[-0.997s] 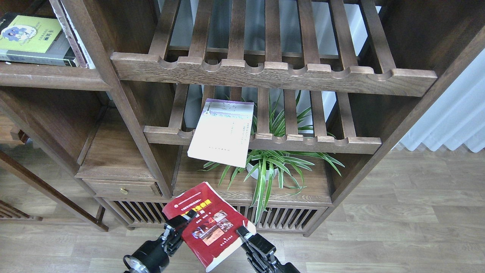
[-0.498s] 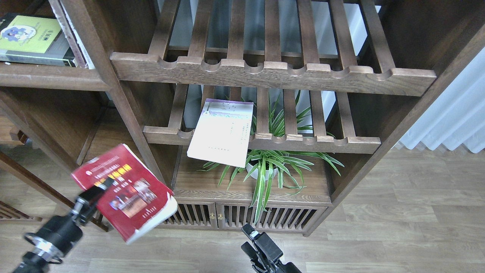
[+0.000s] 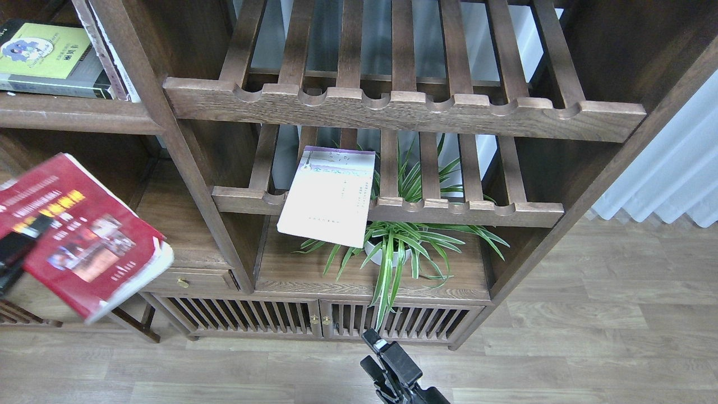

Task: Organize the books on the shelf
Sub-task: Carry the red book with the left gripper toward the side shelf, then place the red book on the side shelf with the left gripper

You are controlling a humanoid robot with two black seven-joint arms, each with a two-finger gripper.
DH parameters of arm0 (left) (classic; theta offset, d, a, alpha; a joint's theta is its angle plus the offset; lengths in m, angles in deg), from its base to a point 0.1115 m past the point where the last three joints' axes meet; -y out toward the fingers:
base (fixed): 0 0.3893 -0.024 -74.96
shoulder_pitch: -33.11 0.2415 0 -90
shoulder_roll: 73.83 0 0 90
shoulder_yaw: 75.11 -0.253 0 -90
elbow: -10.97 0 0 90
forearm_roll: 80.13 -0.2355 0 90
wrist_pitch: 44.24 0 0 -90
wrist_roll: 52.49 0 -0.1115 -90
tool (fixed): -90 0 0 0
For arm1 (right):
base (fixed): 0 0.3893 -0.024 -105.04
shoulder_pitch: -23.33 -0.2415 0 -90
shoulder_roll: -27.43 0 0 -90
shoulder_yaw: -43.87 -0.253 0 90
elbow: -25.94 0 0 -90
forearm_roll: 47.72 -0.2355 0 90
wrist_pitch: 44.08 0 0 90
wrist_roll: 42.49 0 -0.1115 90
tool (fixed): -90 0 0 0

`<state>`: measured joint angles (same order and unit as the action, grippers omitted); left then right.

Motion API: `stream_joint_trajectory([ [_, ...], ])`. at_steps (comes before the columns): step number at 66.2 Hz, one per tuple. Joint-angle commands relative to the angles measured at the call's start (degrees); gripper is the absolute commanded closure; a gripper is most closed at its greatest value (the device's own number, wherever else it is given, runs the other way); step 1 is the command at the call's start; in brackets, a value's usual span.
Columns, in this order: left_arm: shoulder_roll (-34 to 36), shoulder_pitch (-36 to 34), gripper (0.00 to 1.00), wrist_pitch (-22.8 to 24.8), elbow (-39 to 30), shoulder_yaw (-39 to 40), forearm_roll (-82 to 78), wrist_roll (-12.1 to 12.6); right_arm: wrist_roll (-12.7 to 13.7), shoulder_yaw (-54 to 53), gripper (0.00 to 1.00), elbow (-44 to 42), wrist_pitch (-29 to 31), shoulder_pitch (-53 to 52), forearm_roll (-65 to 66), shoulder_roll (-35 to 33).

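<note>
Books number at least five in view: the red book (image 3: 78, 235) rides in your left gripper (image 3: 17, 252), fingers clenched on its left edge, below the shelf (image 3: 73, 115). One yellow-green book (image 3: 50, 59) already lies on that shelf. A white-lavender book (image 3: 331, 193), right of the shelf, waits on a slatted rack (image 3: 449, 210). Your right gripper (image 3: 376, 342), low and empty, fingers unclear.
</note>
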<state>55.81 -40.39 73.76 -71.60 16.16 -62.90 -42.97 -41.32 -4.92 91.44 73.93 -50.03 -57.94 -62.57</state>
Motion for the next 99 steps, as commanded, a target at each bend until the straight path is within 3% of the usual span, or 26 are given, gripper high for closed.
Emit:
stream_joint_trajectory([
  [1,1.84,2.39,0.95,0.01,-1.01,6.11,0.09,-0.03,0.07,-0.17,0.01,0.07,0.0,0.41,0.02,0.0],
  [21,5.18,2.65,0.95,0.01,-1.8,16.12,-0.09,0.32,0.24,-1.22,0.01,0.07,0.0,0.76,0.02,0.0],
  [39,5.88,-2.88,0.95,0.01,-1.27,22.28,-3.51,5.42,-0.19,-0.7,0.01,0.51,0.0,0.85,-0.5,0.0],
  [53,5.62,-18.16,0.95,0.01,-0.74,23.78,-20.38,5.86,-0.11,-0.69,0.01,0.6,0.0,1.03,-0.41,0.0],
  [78,2.63,-35.23,0.95,0.01,2.86,21.06,-41.13,6.83,-0.02,-0.87,0.01,0.6,0.0,1.82,-0.41,0.0],
  [88,2.02,-41.73,0.95,0.01,3.3,15.88,-45.09,6.83,-0.02,-0.96,0.01,0.51,0.0,1.99,-0.33,0.0],
  [90,1.84,-45.83,0.95,0.01,4.95,12.55,-47.18,6.83,-0.11,-0.87,0.01,0.6,0.0,1.99,-0.41,0.0],
  [99,1.67,-52.63,0.95,0.01,9.18,8.58,-49.39,6.83,-0.11,-0.78,0.01,0.6,0.0,1.99,-0.41,0.0],
])
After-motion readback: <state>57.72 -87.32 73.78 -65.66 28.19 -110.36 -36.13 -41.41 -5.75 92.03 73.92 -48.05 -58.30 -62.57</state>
